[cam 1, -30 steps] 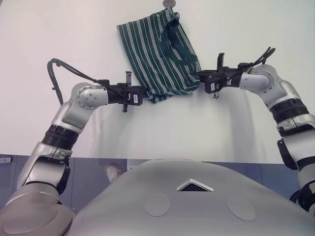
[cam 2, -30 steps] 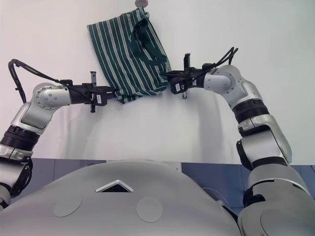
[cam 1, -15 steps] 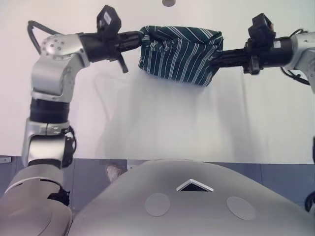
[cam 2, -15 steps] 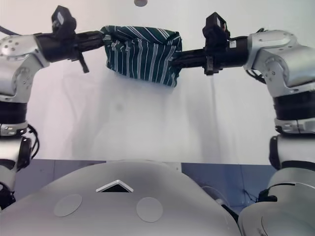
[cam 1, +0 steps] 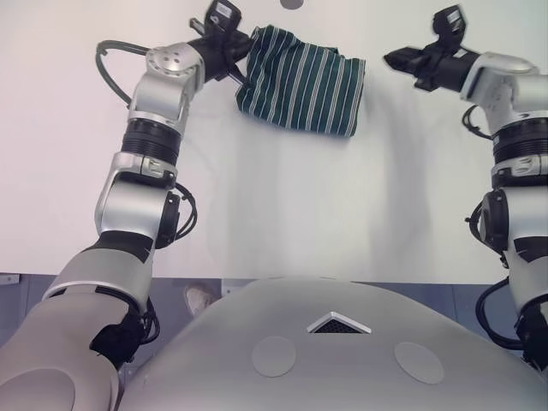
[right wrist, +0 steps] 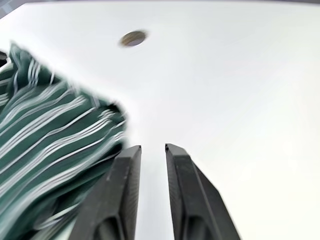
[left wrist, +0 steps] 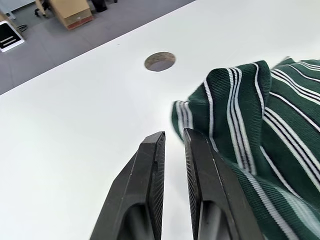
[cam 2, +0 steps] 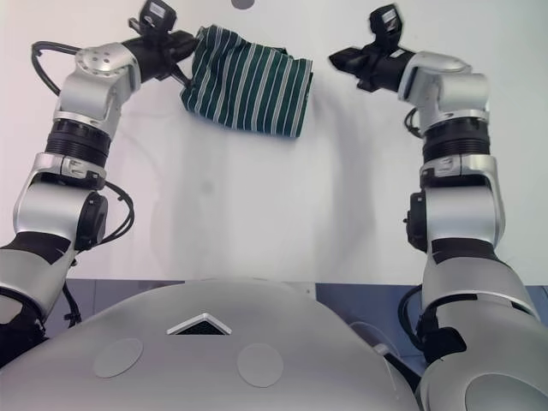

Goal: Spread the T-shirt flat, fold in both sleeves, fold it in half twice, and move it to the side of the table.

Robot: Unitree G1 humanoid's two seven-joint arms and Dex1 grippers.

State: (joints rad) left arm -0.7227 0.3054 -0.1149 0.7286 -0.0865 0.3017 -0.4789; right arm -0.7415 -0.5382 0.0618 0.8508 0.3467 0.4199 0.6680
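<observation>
The T-shirt (cam 1: 300, 81), dark green with white stripes, lies folded into a small rectangle on the far part of the white table (cam 1: 282, 205). My left gripper (cam 1: 242, 43) rests at the shirt's left edge; in the left wrist view its fingers (left wrist: 152, 155) stand a narrow gap apart with nothing between them, and the cloth (left wrist: 270, 115) lies just beside one finger. My right gripper (cam 1: 387, 58) hovers a short way off the shirt's right edge, its fingers (right wrist: 127, 165) likewise slightly apart and empty, with the shirt (right wrist: 45, 135) off to one side.
A round cable hole (cam 1: 292, 3) sits in the tabletop just beyond the shirt. The table's near edge (cam 1: 282, 276) runs across below the arms. Grey floor and a cardboard box (left wrist: 72, 10) lie past the far edge.
Both grippers folded the shirt's near end up and over toward its far end, set it down and let go. The right gripper has drawn back to the right.
</observation>
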